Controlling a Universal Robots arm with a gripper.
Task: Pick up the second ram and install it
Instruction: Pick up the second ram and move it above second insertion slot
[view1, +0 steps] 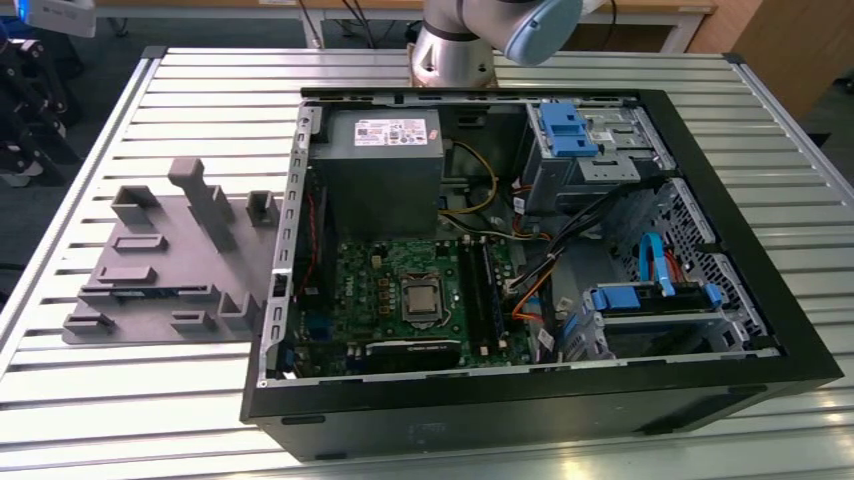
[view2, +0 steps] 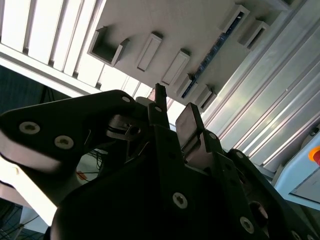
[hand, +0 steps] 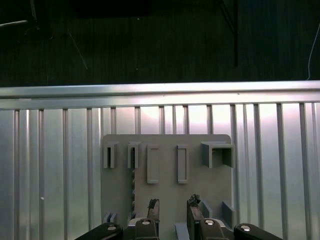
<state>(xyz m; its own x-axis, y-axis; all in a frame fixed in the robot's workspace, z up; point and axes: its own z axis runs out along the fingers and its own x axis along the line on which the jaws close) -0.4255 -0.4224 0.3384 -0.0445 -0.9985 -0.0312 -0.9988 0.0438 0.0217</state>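
Hovering over the tray (hand: 215, 190) with its fingers apart and nothing between them, the gripper (hand: 173, 206) is near the ram (hand: 133, 187) but not touching it. In both wrist views the ram lies in the tray, a thin dark stick among the grey blocks. By my reading the task has barely begun: the pick-up and the install into the motherboard (view1: 400, 290) are both left
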